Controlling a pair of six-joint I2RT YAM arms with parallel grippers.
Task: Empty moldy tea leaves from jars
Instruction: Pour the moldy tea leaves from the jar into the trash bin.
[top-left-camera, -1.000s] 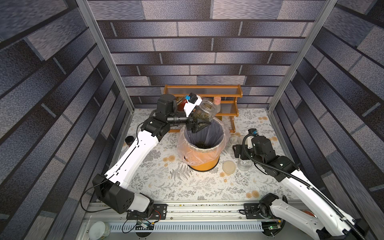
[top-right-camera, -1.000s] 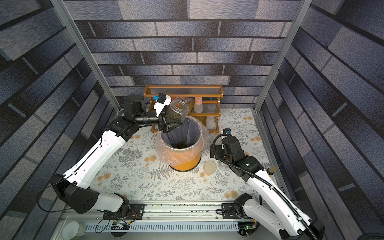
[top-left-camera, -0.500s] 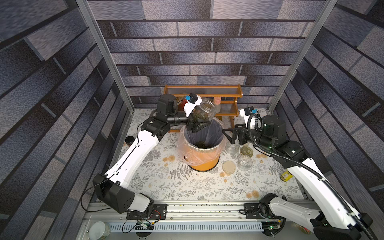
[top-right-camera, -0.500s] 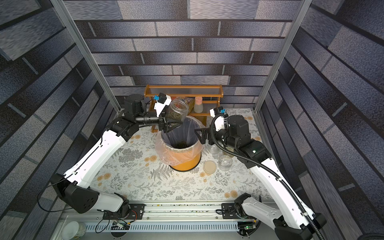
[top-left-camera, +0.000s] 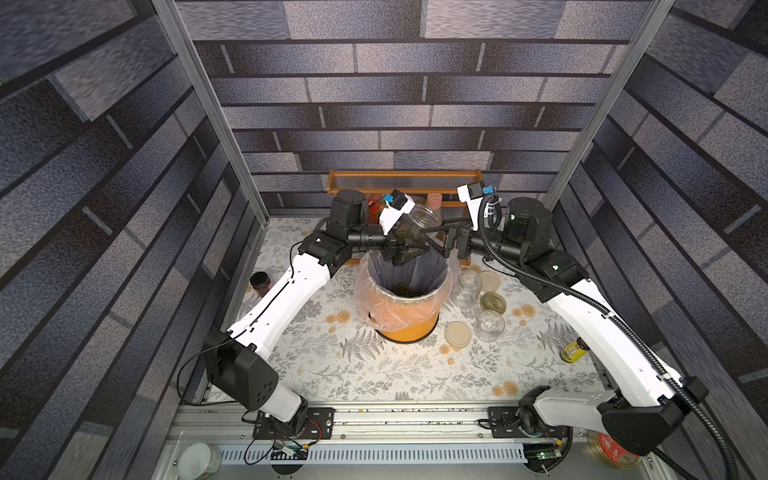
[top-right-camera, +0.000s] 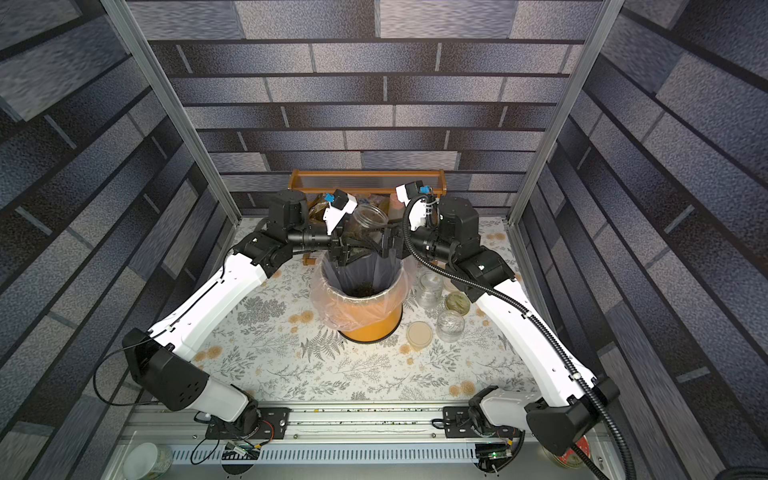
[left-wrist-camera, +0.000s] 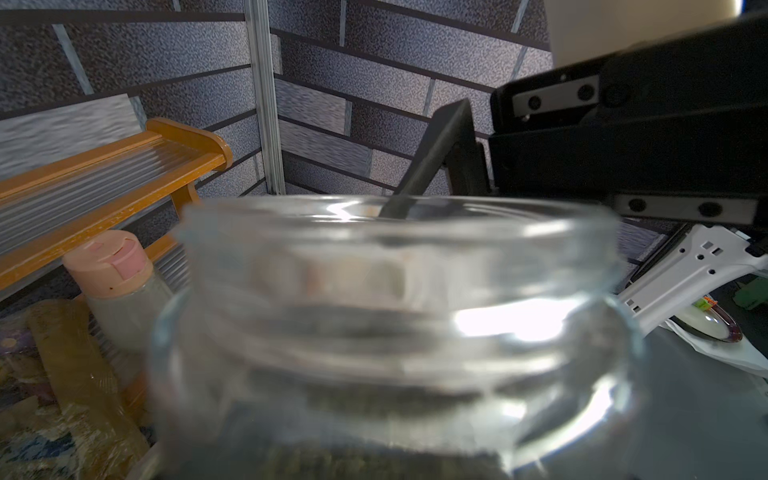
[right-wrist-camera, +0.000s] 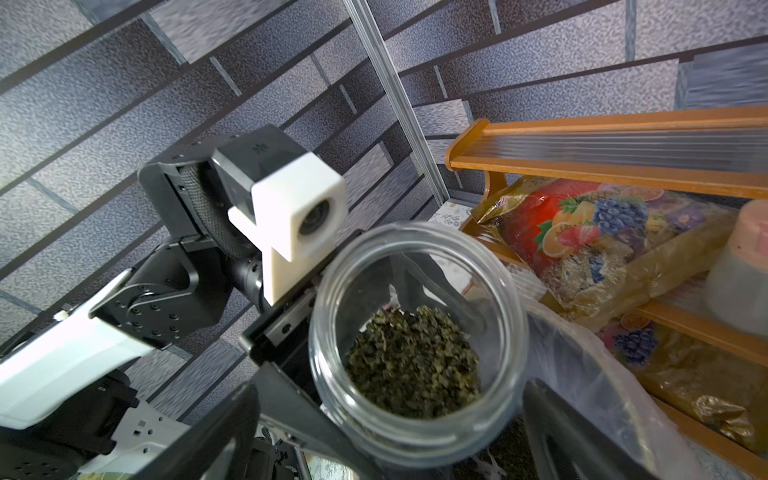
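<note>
The left gripper (top-left-camera: 406, 248) was clamped on an uncapped glass jar (top-left-camera: 420, 217), holding it tilted above the back rim of the orange bin (top-left-camera: 409, 329), mouth turned toward the right arm. Tea leaves (right-wrist-camera: 411, 361) lay heaped against the jar's lower side (the right wrist view looked straight into the mouth), and a dark layer of leaf bits (top-left-camera: 404, 289) showed at the bottom of the bin's clear plastic liner (top-left-camera: 374, 303). The right gripper (top-left-camera: 432, 239) stood spread wide, one finger to each side of the jar's mouth; whether either touched the glass could not be told. On the flowered tabletop (top-left-camera: 374, 374), two empty jars (top-left-camera: 466, 286) stood just beside the bin on the right arm's side, with cream lids (top-left-camera: 458, 333) lying among them.
</note>
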